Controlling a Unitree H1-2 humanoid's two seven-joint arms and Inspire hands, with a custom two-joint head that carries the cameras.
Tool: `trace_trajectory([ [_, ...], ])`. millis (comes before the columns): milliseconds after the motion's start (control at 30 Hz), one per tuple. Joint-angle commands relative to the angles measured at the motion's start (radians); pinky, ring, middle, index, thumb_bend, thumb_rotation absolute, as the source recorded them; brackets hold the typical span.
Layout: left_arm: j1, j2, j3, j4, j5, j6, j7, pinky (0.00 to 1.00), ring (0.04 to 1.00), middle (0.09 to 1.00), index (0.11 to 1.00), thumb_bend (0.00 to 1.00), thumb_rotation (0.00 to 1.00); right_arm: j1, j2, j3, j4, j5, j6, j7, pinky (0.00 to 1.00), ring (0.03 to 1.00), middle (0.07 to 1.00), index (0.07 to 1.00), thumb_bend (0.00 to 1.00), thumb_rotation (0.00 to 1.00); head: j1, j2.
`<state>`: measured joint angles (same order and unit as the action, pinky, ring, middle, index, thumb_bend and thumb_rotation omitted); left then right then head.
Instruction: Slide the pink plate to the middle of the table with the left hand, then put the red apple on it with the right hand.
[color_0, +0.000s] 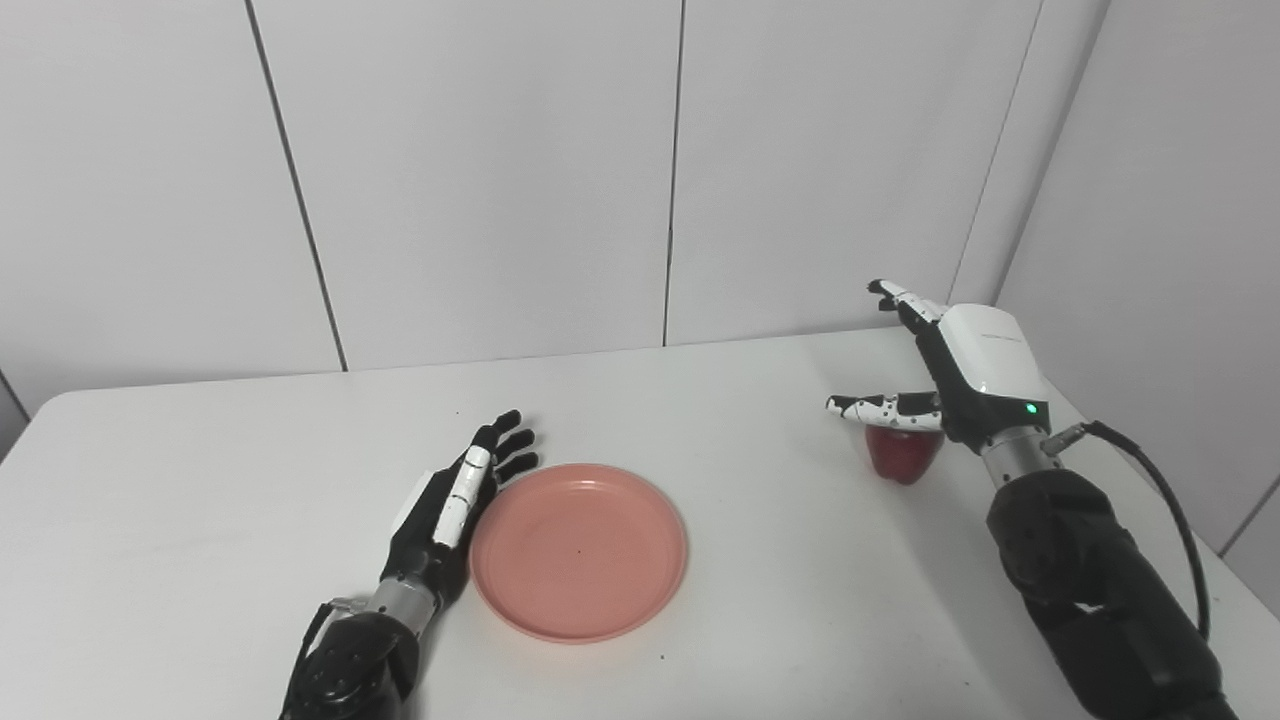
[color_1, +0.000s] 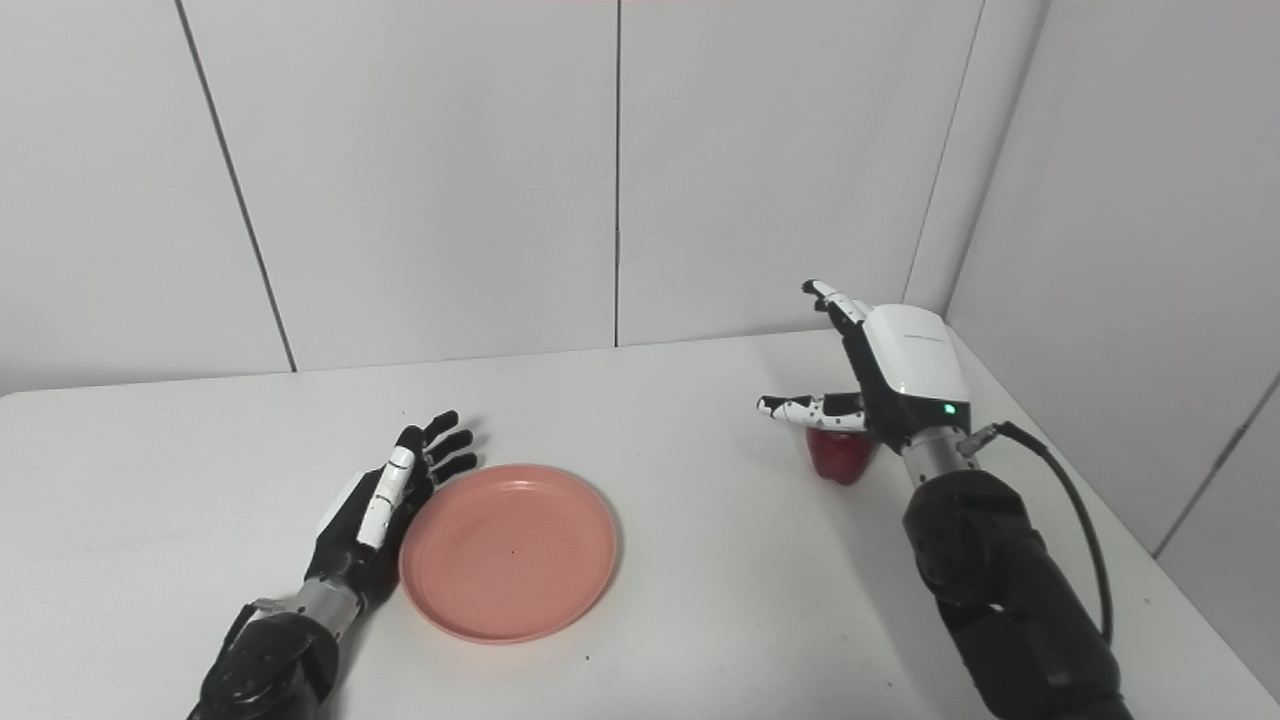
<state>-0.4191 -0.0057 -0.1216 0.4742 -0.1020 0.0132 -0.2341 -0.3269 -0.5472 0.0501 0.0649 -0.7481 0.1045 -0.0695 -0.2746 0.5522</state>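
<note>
With plate near centre: left hand spread at its 9 o'clock; right hand splayed over apple, ungrasped.

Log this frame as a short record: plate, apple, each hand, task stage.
plate: pink plate empty, flat on the white table, near the middle
apple: red apple on the table, right of the plate
left hand: left hand open, edge-on against the plate's left rim
right hand: right hand open above the apple, not gripping
stage: apple not yet on the plate
</note>
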Motion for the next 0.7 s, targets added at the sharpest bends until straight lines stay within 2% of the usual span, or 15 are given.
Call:
trace_trajectory([
  [0, 0.003, -0.005, -0.012, 0.040, 0.013, 0.030, -0.016, 0.80, 0.884, 0.910, 0.898, 0.69, 0.95, -0.040, -0.044, 0.010, 0.007, -0.029, -0.021, -0.005, 0.79, 0.802, 0.810, 0.838, 1.00, 0.53, 0.001, -0.001],
  [100, 0.001, -0.006, -0.010, 0.045, 0.012, 0.030, -0.013, 0.79, 0.879, 0.904, 0.891, 0.70, 0.95, -0.039, -0.062, 0.038, 0.032, -0.060, -0.010, 0.013, 0.84, 0.829, 0.823, 0.838, 0.99, 0.53, 0.001, -0.001],
  [367, 0.003, -0.005, -0.011, 0.045, 0.013, 0.030, -0.017, 0.79, 0.872, 0.897, 0.893, 0.71, 0.94, -0.045, -0.074, 0.070, 0.101, -0.097, -0.009, 0.003, 0.86, 0.821, 0.812, 0.817, 1.00, 0.56, 0.008, 0.000],
  [567, 0.003, -0.004, -0.015, 0.047, 0.019, 0.030, -0.014, 0.79, 0.876, 0.897, 0.893, 0.71, 0.94, -0.058, -0.084, 0.093, 0.163, -0.118, -0.031, -0.029, 0.98, 0.835, 0.787, 0.795, 1.00, 0.62, 0.013, -0.004],
  [667, 0.003, -0.004, -0.015, 0.050, 0.021, 0.026, -0.013, 0.79, 0.876, 0.897, 0.893, 0.71, 0.94, -0.058, -0.085, 0.097, 0.173, -0.120, -0.030, -0.037, 1.00, 0.844, 0.790, 0.801, 1.00, 0.63, 0.013, -0.005],
])
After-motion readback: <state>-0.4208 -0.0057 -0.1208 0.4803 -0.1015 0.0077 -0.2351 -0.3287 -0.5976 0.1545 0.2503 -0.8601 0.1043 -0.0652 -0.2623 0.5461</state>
